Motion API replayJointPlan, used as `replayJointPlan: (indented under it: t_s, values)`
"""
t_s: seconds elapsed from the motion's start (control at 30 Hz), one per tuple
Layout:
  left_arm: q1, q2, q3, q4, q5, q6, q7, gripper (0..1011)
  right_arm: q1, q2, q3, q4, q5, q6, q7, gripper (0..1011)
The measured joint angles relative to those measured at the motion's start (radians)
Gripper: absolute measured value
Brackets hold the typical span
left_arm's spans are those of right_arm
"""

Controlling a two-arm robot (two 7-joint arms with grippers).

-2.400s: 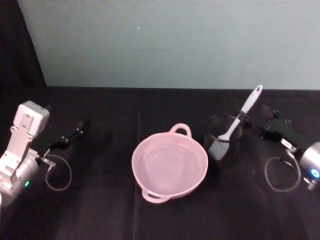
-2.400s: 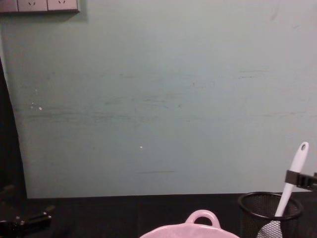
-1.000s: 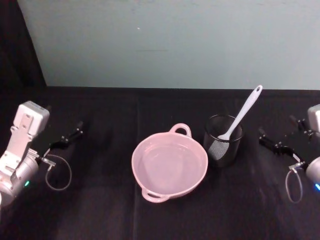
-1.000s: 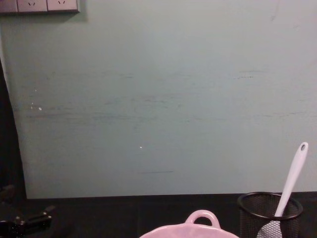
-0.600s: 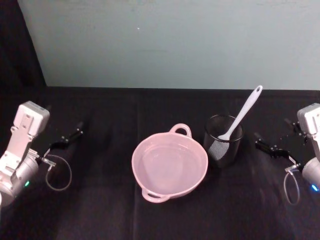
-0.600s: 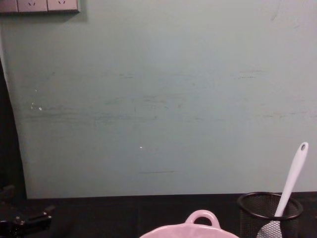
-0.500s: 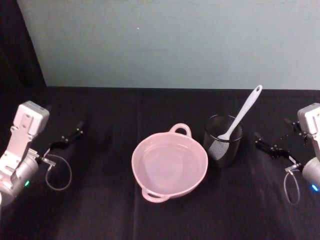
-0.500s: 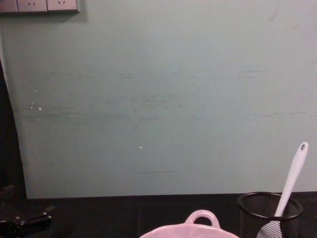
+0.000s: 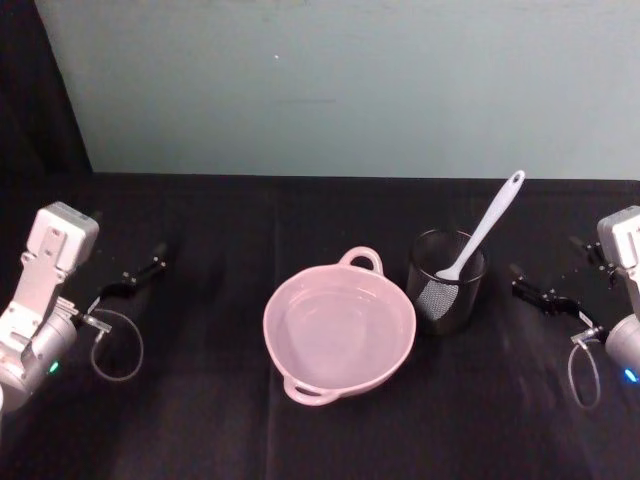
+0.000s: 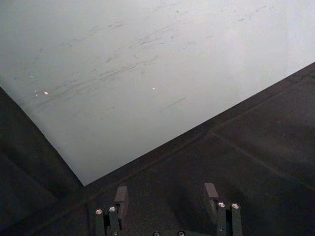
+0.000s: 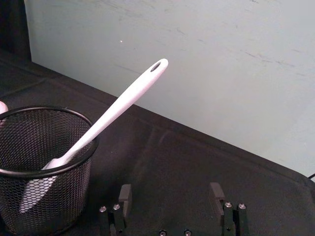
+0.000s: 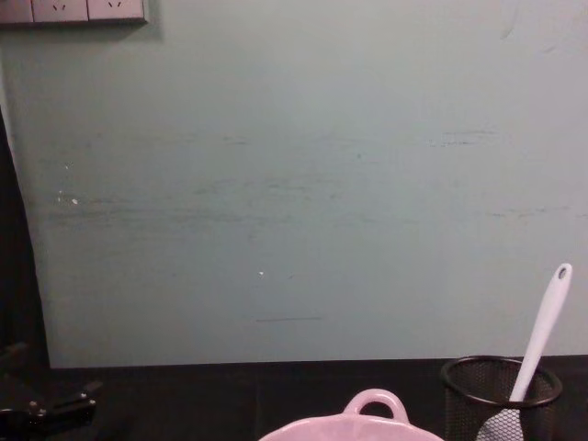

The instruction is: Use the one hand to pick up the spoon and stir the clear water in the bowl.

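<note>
The spoon (image 9: 482, 228) stands in the black wire-mesh cup (image 9: 446, 281), scoop end down inside and handle leaning up and away to the right, its tip with the oval hole well above the rim. The cup sits just to the right of the pink bowl (image 9: 339, 330), which rests at the middle of the black tabletop (image 9: 220, 400) with clear water in it and its loop handle on the far side.

The right tool (image 9: 545, 295) sits low at the right edge of the tabletop, well apart from the cup, its two fingers (image 11: 125, 195) spread wide with nothing between them. A couple of seconds ago it was up against the spoon's handle at the cup; since then it has pulled back to the right without the spoon, and over the last half second it has barely shifted. The spoon, cup and bowl lie just as they did before.

The left tool (image 9: 132, 280) is parked at the far left of the tabletop, fingers likewise apart and empty, in the same place as earlier.
</note>
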Motion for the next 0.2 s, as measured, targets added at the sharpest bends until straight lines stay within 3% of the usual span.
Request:
replayJointPlan:
  t_s: [0.2]
  values:
    - [0.0,0.0,0.0,0.0,0.0,0.0,0.0,1005,0.0,0.0,0.0,0.0,0.001,-0.001,0.0,1003]
